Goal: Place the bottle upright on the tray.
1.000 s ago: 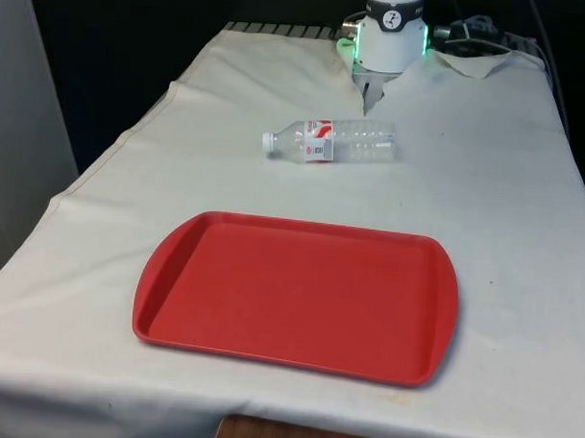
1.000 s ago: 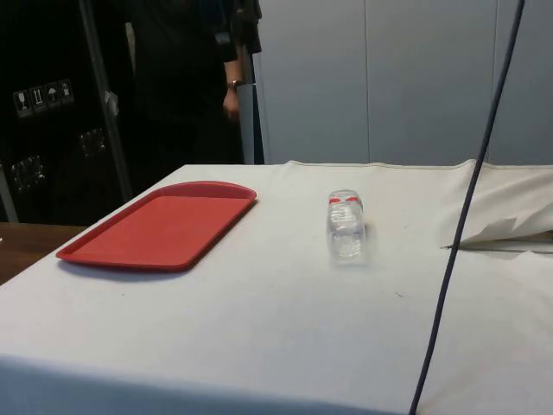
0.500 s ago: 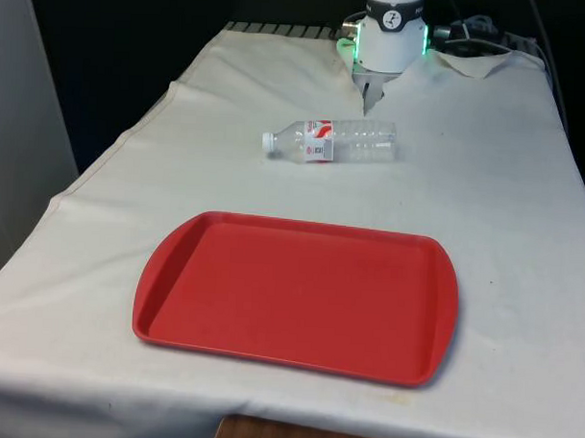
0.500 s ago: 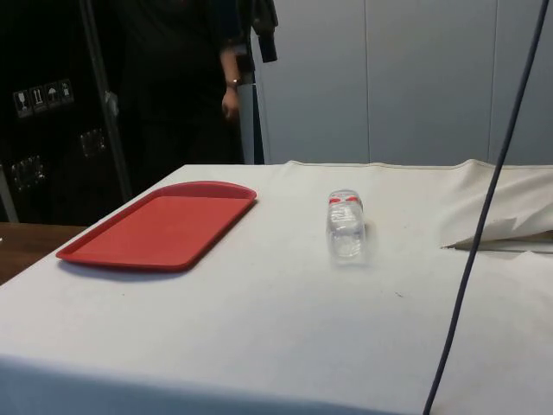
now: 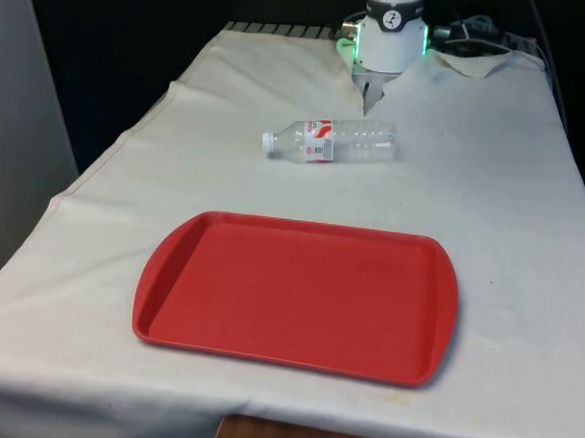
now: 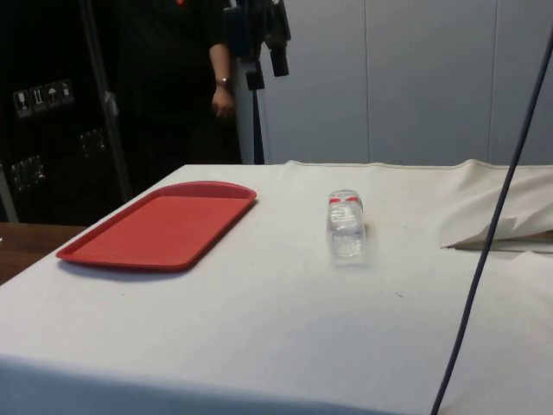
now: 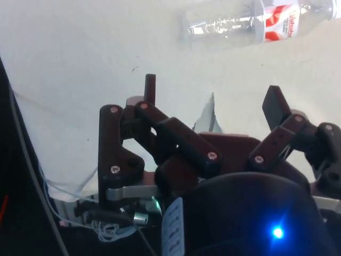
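- Bottle (image 5: 331, 141): clear plastic, lying on its side on the white cloth (image 5: 504, 217), white cap toward the front view's left, red-and-white label near the neck; beyond the tray, well apart from it.
- Nearest in the front view: red tray (image 5: 297, 295), flat on the cloth, nothing on it.
- Behind the bottle: gripper (image 7: 213, 101), high above the table, fingers spread wide, gripping nothing, not touching the bottle.
- Seen from the side: bottle base-on in mid-table, tray off toward a person (image 6: 203, 69) in dark clothes standing past the table's end, one hand hanging down.
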